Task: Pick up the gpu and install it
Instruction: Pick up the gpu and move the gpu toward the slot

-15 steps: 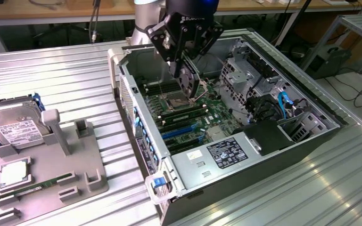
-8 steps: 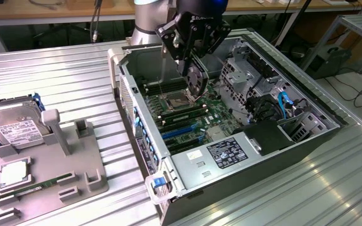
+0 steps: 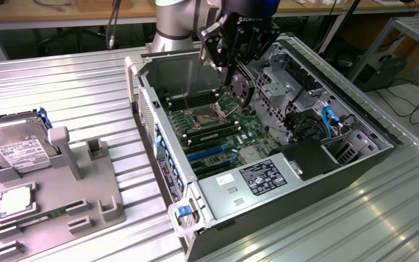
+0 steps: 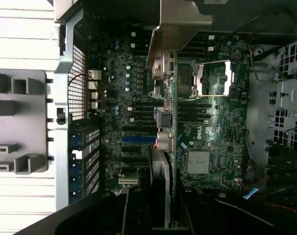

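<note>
Dark gpu (image 4: pixel 164 127), seemingly upright, in tool (image 3: pixel 229 73)

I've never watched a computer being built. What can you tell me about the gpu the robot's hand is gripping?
The gpu is a thin dark circuit card with a pale silvery metal bracket at one end. The hand clamps it on edge, above the motherboard of the open computer case. It looks not yet seated in a slot.

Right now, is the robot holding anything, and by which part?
Yes: the gripper clamps the gpu by its upper edge, card hanging below.
</note>
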`<state>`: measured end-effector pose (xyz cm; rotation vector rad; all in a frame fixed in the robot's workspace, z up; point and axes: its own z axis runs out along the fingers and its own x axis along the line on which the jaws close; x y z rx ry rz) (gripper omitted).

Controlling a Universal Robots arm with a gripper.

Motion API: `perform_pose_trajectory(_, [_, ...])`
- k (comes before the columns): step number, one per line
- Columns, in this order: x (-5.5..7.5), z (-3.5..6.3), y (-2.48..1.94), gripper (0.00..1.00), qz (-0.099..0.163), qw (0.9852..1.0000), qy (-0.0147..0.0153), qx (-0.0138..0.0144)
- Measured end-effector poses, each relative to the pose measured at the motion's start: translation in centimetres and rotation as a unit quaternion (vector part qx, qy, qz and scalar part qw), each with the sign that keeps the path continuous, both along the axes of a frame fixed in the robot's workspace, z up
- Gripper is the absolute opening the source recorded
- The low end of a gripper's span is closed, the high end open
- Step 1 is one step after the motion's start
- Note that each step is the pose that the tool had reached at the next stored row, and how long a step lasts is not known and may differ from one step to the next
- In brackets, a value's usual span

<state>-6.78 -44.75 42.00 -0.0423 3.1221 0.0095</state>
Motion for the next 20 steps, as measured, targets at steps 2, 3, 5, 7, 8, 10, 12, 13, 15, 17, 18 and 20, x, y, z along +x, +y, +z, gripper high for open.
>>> perform_pose_trajectory(2, [0.6, 0.00, 0.06, 0.28, 0.000, 1.0000, 0.0000, 0.0000])
perform_pose_trajectory(3, [0.8, 0.00, 0.07, 0.28, 0.000, 1.0000, 0.0000, 0.0000])
perform_pose_trajectory(5, [1.3, 0.00, 0.09, 0.28, 0.000, 1.0000, 0.0000, 0.0000])
perform_pose_trajectory(7, [1.7, 0.00, 0.11, 0.28, 0.000, 1.0000, 0.0000, 0.0000])
perform_pose_trajectory(8, [2.0, 0.00, 0.11, 0.28, 0.000, 1.0000, 0.0000, 0.0000])
perform_pose_trajectory(10, [2.6, -0.01, 0.12, 0.28, 0.000, 1.0000, 0.0000, 0.0000])
perform_pose_trajectory(12, [3.5, -0.03, 0.13, 0.28, 0.000, 1.0000, 0.0000, 0.0000])
perform_pose_trajectory(13, [3.9, -0.04, 0.14, 0.28, 0.000, 1.0000, 0.0000, 0.0000])
perform_pose_trajectory(15, [4.4, -0.05, 0.16, 0.28, 0.000, 1.0000, 0.0000, 0.0000])
perform_pose_trajectory(17, [4.8, -0.10, 0.17, 0.28, 0.000, 1.0000, 0.0000, 0.0001])
perform_pose_trajectory(18, [4.8, -0.10, 0.17, 0.28, 0.000, 1.0000, 0.0000, 0.0000])
perform_pose_trajectory(20, [4.8, -0.10, 0.17, 0.28, 0.000, 1.0000, 0.0000, 0.0000])
